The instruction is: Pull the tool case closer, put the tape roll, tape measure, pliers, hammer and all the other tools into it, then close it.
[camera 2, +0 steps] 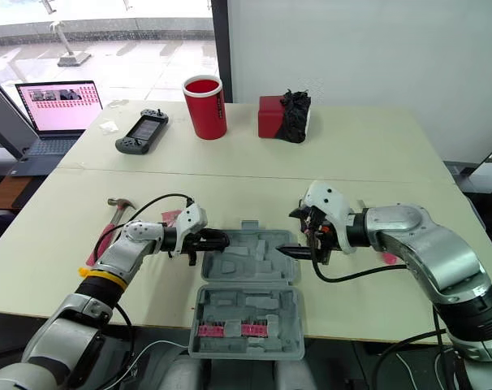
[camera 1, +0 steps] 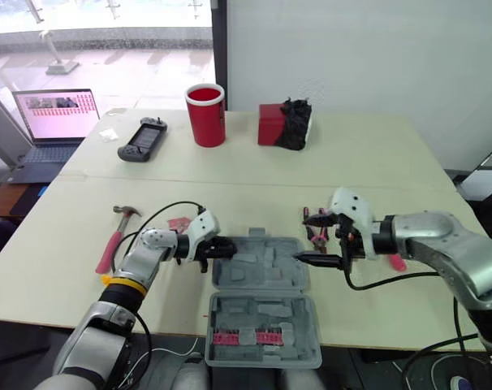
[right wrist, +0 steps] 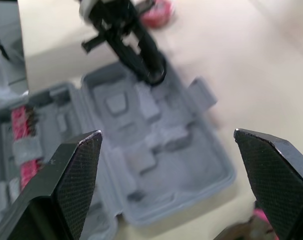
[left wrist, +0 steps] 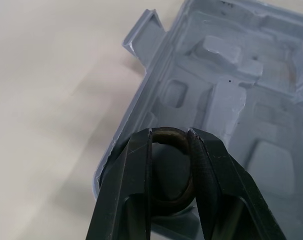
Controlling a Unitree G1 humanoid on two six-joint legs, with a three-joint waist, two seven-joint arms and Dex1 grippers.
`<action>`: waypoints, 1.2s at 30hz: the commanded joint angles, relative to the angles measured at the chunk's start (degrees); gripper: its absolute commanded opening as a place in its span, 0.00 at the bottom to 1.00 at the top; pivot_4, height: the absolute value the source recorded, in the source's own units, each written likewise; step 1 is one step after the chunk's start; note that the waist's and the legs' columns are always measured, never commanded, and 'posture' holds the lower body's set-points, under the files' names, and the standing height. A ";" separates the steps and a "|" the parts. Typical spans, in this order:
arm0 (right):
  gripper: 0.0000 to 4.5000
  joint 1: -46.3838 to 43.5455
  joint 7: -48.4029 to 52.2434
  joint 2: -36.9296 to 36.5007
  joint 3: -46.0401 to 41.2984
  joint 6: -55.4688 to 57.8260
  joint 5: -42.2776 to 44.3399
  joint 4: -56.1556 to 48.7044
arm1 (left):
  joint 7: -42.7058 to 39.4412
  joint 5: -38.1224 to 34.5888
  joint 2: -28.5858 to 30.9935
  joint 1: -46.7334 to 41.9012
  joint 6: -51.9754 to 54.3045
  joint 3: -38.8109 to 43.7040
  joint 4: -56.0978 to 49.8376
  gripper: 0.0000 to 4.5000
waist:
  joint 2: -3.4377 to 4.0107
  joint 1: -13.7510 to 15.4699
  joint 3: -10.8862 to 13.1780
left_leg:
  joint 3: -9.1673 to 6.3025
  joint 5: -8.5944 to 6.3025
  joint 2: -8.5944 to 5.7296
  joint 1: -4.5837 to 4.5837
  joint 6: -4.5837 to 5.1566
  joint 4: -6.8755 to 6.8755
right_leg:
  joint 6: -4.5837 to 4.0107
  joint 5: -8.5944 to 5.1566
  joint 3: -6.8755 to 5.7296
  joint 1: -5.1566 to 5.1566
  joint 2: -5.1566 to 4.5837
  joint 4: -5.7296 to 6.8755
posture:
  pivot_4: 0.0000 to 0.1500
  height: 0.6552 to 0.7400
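Your left fingers (left wrist: 126, 200) pinch a small dark ring-shaped item at the left rim of the open tool case (camera 1: 266, 272) at the front of the tabletop (camera 1: 376, 162). Your right fingers (right wrist: 66, 185) are spread beside it. Pulling could slip that thin grip.

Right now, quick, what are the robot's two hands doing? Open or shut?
Left gripper: shut on a dark tape roll.
Right gripper: open, holding nothing.
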 commanded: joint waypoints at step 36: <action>1.00 21.64 15.56 -4.52 -23.38 -32.86 -4.52 42.92 | 8.55 -19.55 19.10 46.30 -5.37 48.92 -13.84 0.98 | 0.04 -1.50 0.00 | 0.16 -0.01 0.01 0.13 0.00 -0.09 | -0.28 -0.14 0.11 0.08 -0.04 -0.12 | 1.00 1.00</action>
